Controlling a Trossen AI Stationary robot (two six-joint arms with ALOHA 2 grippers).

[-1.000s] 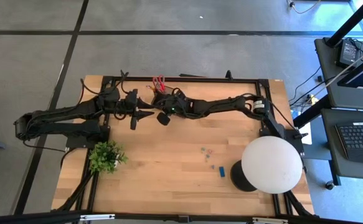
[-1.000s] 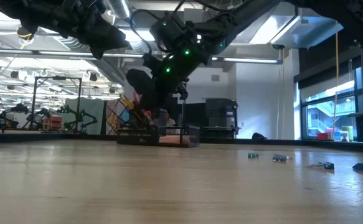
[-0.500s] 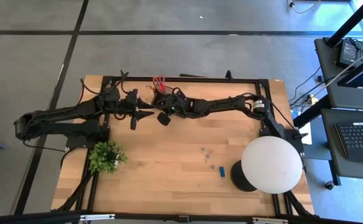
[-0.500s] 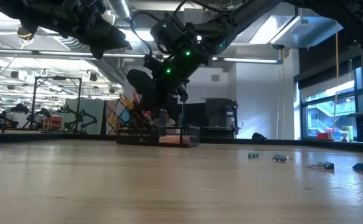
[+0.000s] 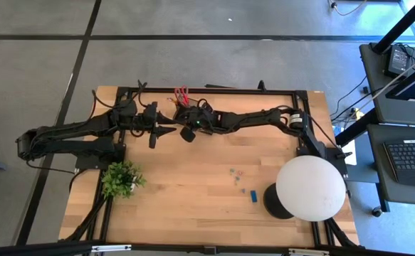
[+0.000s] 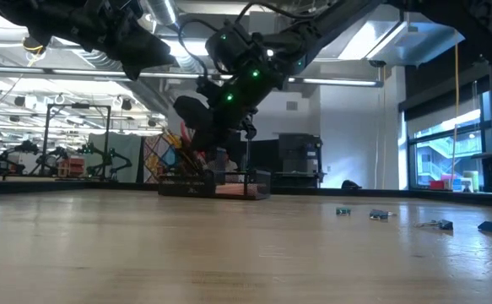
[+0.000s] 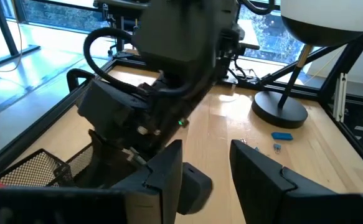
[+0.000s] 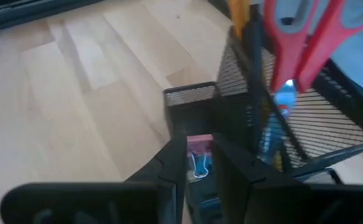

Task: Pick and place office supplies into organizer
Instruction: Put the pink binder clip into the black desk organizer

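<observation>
Bench (image 5: 193,185): wooden, carrying everything below.
Lamp (image 5: 310,188): white globe on a round black base, near the right corner.
Plant (image 5: 120,178): green, left side.
Organizer (image 8: 231,118): black mesh, at the far edge; red-handled scissors (image 8: 306,37) stand in its cup.
Right hand (image 8: 197,163): over the organizer's tray, part open above a small clip (image 8: 198,163).
Left hand (image 7: 207,171): beside the organizer, fingers apart, grasping nothing.
Blue block (image 5: 253,194): near the lamp base.

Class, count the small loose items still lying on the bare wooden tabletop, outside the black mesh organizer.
About 4: one small blue block beside the lamp's round black base, and roughly three tiny clips clustered just beyond it. Others may hide under the arms.
</observation>
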